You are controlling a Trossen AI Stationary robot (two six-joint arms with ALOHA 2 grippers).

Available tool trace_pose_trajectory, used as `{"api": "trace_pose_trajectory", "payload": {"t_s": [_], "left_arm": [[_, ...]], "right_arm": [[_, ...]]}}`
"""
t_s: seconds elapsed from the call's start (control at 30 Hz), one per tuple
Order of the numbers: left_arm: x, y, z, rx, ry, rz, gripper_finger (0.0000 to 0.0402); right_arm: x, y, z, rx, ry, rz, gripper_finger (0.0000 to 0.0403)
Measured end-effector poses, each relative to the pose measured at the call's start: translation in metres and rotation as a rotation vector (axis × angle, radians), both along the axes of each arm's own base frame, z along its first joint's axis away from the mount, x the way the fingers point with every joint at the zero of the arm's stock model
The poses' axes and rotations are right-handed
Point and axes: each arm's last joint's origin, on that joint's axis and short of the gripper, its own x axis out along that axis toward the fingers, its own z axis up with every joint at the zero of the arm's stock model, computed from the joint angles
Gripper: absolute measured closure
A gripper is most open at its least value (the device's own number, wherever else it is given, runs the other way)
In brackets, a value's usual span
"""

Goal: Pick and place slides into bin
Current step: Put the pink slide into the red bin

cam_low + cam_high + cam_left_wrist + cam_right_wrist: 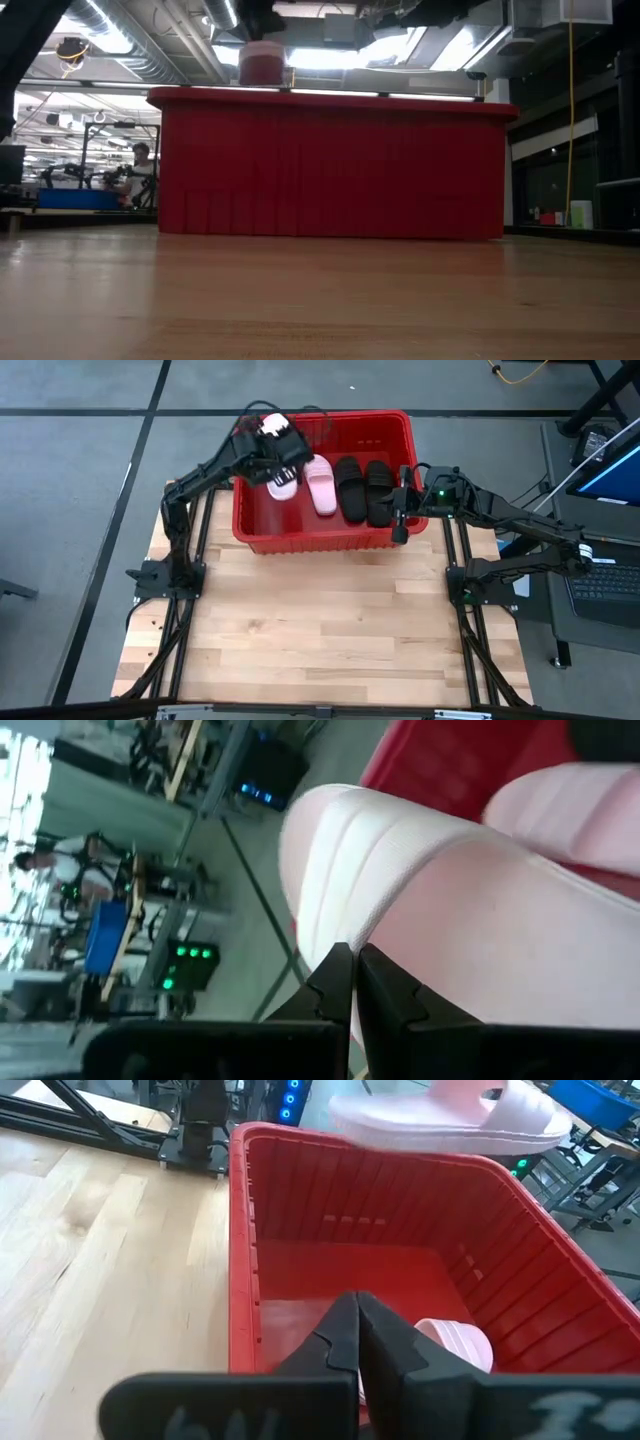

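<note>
The red bin point(322, 532) stands at the table's far middle. In it lie one pale pink slide point(322, 487) and two black slides point(350, 488) point(380, 491) side by side. My left gripper point(280, 452) is shut on the second pink slide point(283, 484) above the bin's left part. This slide also shows in the right wrist view point(450, 1118) and in the low view point(262, 62), above the rim. My right gripper point(400, 512) is shut and empty at the bin's right rim. My left gripper pinches the pale pink slide between its two fingers point(335, 982), coming at it from above. The fingers meet at the edge of the slide's ridged strap. The slide is lifted clear over the bin, about level.
The bin's left half floor point(330, 1280) is bare red plastic. The wooden table point(320, 630) stretches in front of the bin. A person point(140, 165) and lab equipment show in the room beyond the table.
</note>
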Motion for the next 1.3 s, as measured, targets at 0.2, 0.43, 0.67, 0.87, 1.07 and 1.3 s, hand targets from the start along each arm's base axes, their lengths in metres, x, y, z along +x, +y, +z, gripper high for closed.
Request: {"api": "trace_pose_trajectory", "payload": {"t_s": [0.2, 0.43, 0.67, 0.87, 1.07, 1.3], "left_arm": [[-0.004, 0.023, 0.0, -0.052, -0.024, -0.011, 0.0399], [0.011, 0.047, -0.03, -0.079, 0.022, -0.055, 0.0399], [0.011, 0.066, -0.084, -0.17, 0.131, -0.007, 0.0399], [0.019, 0.084, -0.122, -0.221, 0.07, -0.069, 0.0399], [0.014, 0.103, -0.15, -0.238, 0.033, -0.071, 0.0399], [0.005, 0.118, -0.174, -0.259, 0.015, -0.078, 0.0399]], "right_arm": [[0.01, -0.004, -0.003, -0.003, -0.01, 0.0, 0.0398], [0.023, -0.009, -0.014, 0.024, 0.023, -0.008, 0.0398], [0.025, -0.017, -0.018, 0.045, 0.039, -0.042, 0.0398], [0.022, -0.024, -0.018, 0.045, 0.037, -0.071, 0.0398], [0.019, -0.03, -0.019, 0.068, 0.035, -0.107, 0.0398], [0.017, -0.035, -0.018, 0.063, 0.034, -0.125, 0.0398]]}}
